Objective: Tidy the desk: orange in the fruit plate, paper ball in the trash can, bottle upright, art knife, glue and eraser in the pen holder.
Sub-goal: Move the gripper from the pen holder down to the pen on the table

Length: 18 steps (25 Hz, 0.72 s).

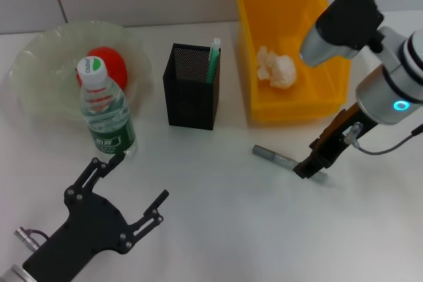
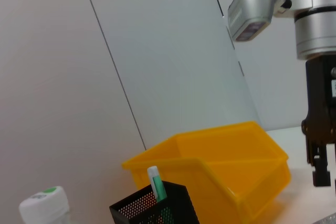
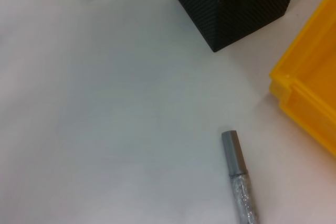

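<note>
The step in hand appears to be the pick-up of the knife (image 1: 283, 160), a slim grey stick that lies flat on the desk (image 1: 218, 196), in front of the trash can (image 1: 264, 107) and at about 4 o'clock from the pen holder (image 1: 192, 94). The right gripper (image 1: 310, 168) has its tip over the right-hand half of the knife, whose end shows past it. Its fingers are part open, not yet closed on the knife.

The next move, as a judgement, needs a firm hold on the thin body, a lift, then a carry towards 10 o'clock and a drop, end first, into the narrow mouth of the holder. A green-and-white stick (image 1: 213, 57) already stands in the holder's right corner, so the free space is more to the left.

Other steps look finished: the paper ball (image 1: 277, 69) lies in the can, the orange (image 1: 109, 64) sits in the plate (image 1: 39, 97), and the bottle (image 1: 106, 113) stands upright just in front of the plate. No eraser is seen on the desk.

The left gripper (image 1: 132, 186) hovers at 7 o'clock with fingers spread wide, holding nothing.
</note>
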Each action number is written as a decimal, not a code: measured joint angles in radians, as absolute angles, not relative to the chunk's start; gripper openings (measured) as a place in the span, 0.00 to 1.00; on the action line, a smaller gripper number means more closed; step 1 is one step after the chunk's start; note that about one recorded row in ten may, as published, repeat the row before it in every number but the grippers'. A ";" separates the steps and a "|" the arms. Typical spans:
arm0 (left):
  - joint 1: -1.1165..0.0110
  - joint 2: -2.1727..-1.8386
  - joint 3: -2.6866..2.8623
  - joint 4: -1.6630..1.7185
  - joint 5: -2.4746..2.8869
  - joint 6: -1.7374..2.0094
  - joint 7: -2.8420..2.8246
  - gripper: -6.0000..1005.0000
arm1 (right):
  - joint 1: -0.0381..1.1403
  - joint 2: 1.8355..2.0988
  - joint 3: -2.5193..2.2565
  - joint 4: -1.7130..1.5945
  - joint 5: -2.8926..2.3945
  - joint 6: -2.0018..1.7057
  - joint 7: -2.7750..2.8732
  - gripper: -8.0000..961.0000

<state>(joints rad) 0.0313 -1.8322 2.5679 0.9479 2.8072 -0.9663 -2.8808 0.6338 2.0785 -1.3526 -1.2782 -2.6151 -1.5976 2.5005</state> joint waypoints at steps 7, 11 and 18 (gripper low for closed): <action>0.031 -1.836 2.568 0.948 2.805 -0.966 -2.881 0.83 | 0.646 2.080 -1.390 -1.264 -2.672 -1.557 2.508 0.64; 0.031 -1.837 2.568 0.948 2.804 -0.966 -2.881 0.83 | 0.652 2.080 -1.389 -1.256 -2.668 -1.554 2.504 0.60; 0.031 -1.838 2.568 0.948 2.804 -0.966 -2.881 0.83 | 0.671 2.081 -1.391 -1.210 -2.666 -1.533 2.502 0.52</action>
<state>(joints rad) 0.0306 -1.8377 2.5679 0.9480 2.8036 -0.9663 -2.8808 0.6714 2.0809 -1.3907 -1.2096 -2.6660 -1.5329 2.5019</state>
